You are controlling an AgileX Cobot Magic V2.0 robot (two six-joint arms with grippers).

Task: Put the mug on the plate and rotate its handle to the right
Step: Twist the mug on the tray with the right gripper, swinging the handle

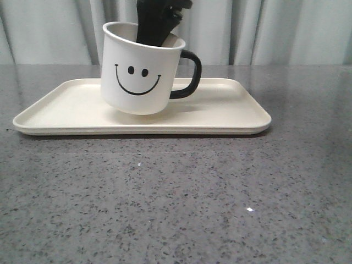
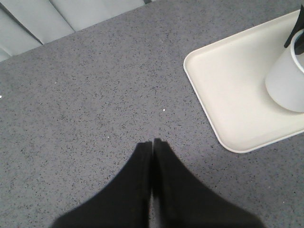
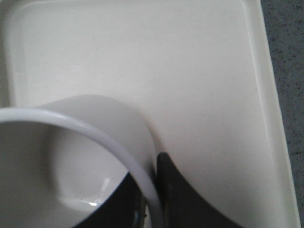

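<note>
The white mug (image 1: 137,77) with the black smiley face is tilted over the left middle of the cream plate (image 1: 231,110); I cannot tell whether its base touches the plate. Its black handle (image 1: 192,74) points right. My right gripper (image 1: 157,25) comes down from above and is shut on the mug's rim. In the right wrist view one finger is inside the mug (image 3: 95,114), the other outside, and the gripper (image 3: 152,166) pinches the wall over the plate (image 3: 190,61). My left gripper (image 2: 152,142) is shut and empty over the table, left of the plate (image 2: 228,80) and mug (image 2: 287,80).
The plate lies on a grey speckled table (image 1: 176,198) that reaches to the front edge of the view. A pale curtain (image 1: 286,27) hangs behind the table. The plate's right half (image 1: 220,99) is bare.
</note>
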